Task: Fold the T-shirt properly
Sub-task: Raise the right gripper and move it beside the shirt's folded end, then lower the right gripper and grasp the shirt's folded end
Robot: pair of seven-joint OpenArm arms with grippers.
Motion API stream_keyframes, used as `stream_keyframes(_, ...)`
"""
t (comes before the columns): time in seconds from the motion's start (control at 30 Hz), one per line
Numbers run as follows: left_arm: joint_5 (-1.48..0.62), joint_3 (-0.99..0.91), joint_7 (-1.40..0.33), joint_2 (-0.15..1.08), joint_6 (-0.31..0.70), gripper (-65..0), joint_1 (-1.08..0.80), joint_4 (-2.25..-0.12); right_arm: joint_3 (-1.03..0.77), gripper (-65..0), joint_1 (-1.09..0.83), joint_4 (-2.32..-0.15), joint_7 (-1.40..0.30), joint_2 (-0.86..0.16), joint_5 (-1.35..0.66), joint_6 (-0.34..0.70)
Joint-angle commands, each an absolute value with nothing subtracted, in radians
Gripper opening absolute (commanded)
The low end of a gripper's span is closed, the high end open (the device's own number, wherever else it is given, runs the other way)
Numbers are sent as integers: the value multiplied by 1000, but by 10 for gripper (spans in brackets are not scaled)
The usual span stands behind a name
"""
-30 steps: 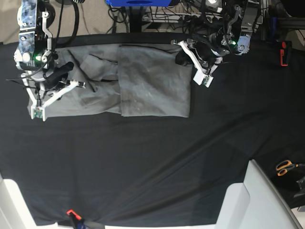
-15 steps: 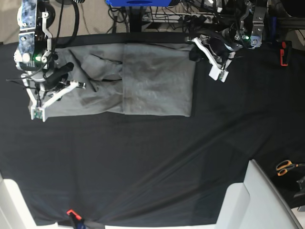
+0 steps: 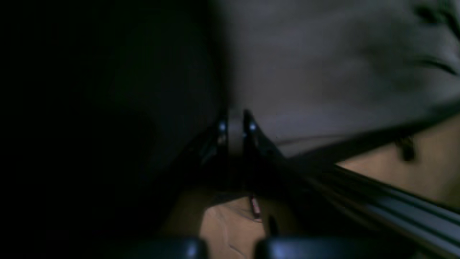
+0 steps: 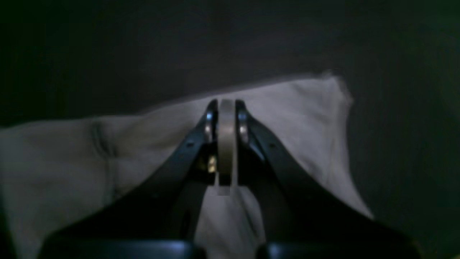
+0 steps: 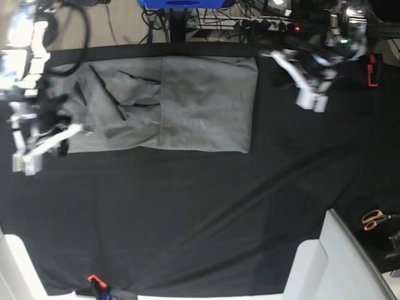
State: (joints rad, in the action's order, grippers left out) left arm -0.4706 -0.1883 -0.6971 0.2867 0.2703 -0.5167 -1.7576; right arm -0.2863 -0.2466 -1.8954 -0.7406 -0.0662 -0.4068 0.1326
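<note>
The grey T-shirt (image 5: 187,103) lies spread along the far side of the black-covered table, its right half folded into a smooth panel and its left half creased. My left gripper (image 5: 267,60) is moving, off to the right of the shirt's far right corner. In the left wrist view it (image 3: 233,124) is shut, with no cloth between the fingers. My right gripper (image 5: 80,129) is at the shirt's left edge, blurred by motion. Seen from the right wrist, it (image 4: 226,104) is shut above the pale T-shirt (image 4: 72,162).
Orange-handled scissors (image 5: 374,219) lie at the right edge beside a white bin (image 5: 340,262). A red tool (image 5: 372,69) sits at the far right. Cables and a blue object (image 5: 181,3) lie behind the table's far edge. A small red clip (image 5: 94,278) is at the near edge.
Both arms have moved outward, the left gripper to the right and the right gripper to the left. The shirt is largely unchanged, its right edge staying about where it was.
</note>
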Motion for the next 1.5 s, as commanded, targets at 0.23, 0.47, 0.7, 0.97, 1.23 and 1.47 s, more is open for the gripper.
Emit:
stream_keyframes(0.23, -481, -440, -680, 300, 286, -650, -579, -1771, -659, -467, -90, -1662, -1052, -180, -805, 377)
stream_keyframes(0.47, -481, -507, -680, 300, 288, -650, -593, -1771, -688, -180, -13, -1253, -1187, -421, -842, 698)
stream_keyframes(0.7, -481, -499, -680, 300, 288, -650, -585, -1771, -613, -170, 44, -955, -1121, -556, -837, 698)
stream_keyframes(0.97, -481, -499, -680, 300, 288, -650, -588, -1770, -452, -168, 130, -674, -1007, -553, -839, 698)
stream_keyframes(1.23, -481, -499, -680, 300, 288, -650, -593, -1750, -455, -167, 133, -642, -1086, -487, -845, 698)
stream_keyframes(1.47, -481, -499, -680, 300, 288, -650, -593, -1728, -449, -171, 91, -697, -1139, -440, -843, 698)
